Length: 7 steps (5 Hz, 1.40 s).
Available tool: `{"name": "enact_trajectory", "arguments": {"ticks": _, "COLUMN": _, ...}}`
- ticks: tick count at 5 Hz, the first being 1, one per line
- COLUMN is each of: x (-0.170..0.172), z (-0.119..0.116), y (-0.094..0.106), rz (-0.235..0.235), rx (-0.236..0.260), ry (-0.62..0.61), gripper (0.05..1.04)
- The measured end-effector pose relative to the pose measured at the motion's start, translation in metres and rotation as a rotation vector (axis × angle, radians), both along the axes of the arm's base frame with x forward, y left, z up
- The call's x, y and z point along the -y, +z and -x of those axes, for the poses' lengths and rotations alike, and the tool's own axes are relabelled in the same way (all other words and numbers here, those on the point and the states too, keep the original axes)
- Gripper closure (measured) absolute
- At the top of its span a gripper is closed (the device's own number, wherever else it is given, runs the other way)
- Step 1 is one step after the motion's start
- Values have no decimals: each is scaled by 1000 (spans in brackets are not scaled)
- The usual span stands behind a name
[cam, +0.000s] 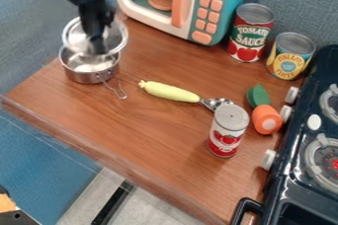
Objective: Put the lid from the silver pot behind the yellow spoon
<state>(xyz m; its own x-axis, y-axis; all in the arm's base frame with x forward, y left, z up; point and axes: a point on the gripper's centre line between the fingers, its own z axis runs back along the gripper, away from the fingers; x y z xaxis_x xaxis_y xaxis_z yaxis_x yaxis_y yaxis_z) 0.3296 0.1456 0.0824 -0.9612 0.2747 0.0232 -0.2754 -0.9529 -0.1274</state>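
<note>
At the upper left, the black gripper (98, 45) hangs over the silver pot, shut on the lid. The clear lid with a metal rim (74, 35) is held just above the pot, shifted toward the back, and part of it is hidden behind the gripper. Below it the silver pot (86, 76) stands near the counter's left edge, its inside partly visible and its wire handle pointing to the front right. The yellow spoon (170, 92) lies mid-counter, its metal bowl toward the right.
A teal toy microwave (224, 2) stands at the back of the counter (145, 135). Two cans, a tomato sauce can (250, 31) and a yellow one (290, 56), are at the back right. Another can (228, 130), a green piece (258, 95) and an orange piece (267, 119) sit near the stove (290, 189).
</note>
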Motion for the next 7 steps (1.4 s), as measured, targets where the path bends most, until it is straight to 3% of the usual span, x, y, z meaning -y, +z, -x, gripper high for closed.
{"name": "enact_trajectory", "arguments": {"ticks": 1, "x": 33, "z": -24, "y": 17, "rz": 13, "rx": 36, "ry": -105, "gripper": 1030}}
{"name": "enact_trajectory", "arguments": {"ticks": 2, "x": 70, "z": -51, "y": 20, "rz": 6, "rx": 55, "ry": -193, "gripper": 1030}}
{"name": "enact_trajectory", "arguments": {"ticks": 3, "x": 106, "z": -76, "y": 7, "rz": -4, "rx": 25, "ry": -288, "gripper": 1030}}
{"name": "enact_trajectory", "arguments": {"ticks": 4, "x": 119, "z": -90, "y": -10, "rz": -57, "rx": 15, "ry": -322, "gripper": 1030}}
{"name": "enact_trajectory", "arguments": {"ticks": 6, "x": 124, "z": -93, "y": -59, "rz": -39, "rx": -81, "ry": -364, "gripper": 1030}}
{"name": "enact_trajectory", "arguments": {"ticks": 7, "x": 130, "z": -91, "y": -68, "rz": -13, "rx": -99, "ry": -388, "gripper": 1030}}
